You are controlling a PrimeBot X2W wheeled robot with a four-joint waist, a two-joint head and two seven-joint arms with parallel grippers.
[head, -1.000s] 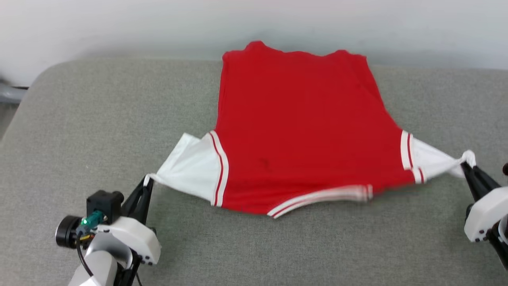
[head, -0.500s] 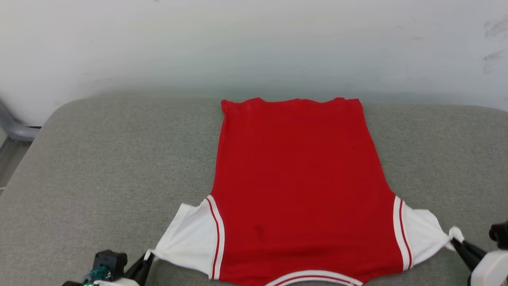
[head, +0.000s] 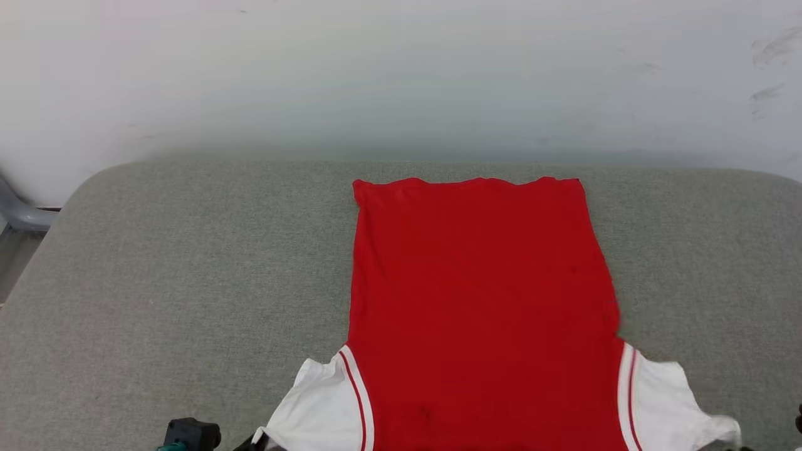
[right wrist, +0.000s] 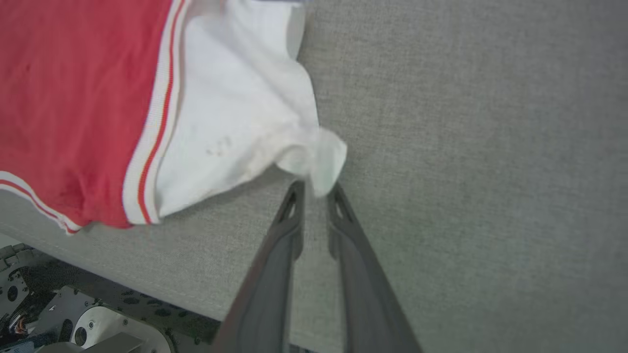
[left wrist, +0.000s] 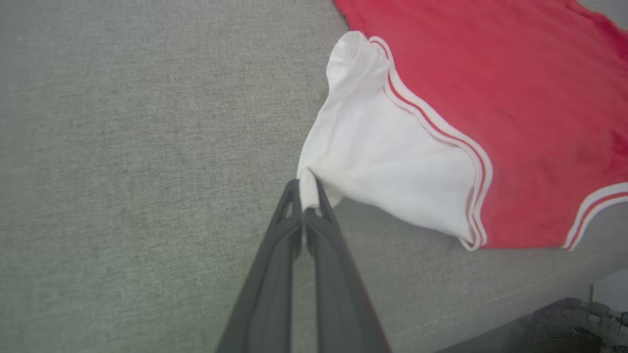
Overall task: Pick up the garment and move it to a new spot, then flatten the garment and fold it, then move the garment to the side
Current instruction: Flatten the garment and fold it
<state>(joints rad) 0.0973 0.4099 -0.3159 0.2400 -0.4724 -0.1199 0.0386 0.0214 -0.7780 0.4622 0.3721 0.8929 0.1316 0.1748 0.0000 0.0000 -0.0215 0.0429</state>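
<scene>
The garment, a red jersey with white short sleeves, lies spread flat on the grey cushioned surface, plain side up and hem toward the wall. In the left wrist view my left gripper is shut on the tip of one white sleeve, drawing it to a point. In the right wrist view my right gripper has its fingers slightly parted, and the limp tip of the other white sleeve rests loose at the fingertips.
A pale wall rises just behind the surface's far edge. The front edge of the surface runs close under both grippers, with the robot's base below it. A grey bar sits off the left corner.
The head camera has tilted, so the whole picture has shifted. My right fingers have parted a little and that sleeve has gone slack. The left grip is unchanged.
</scene>
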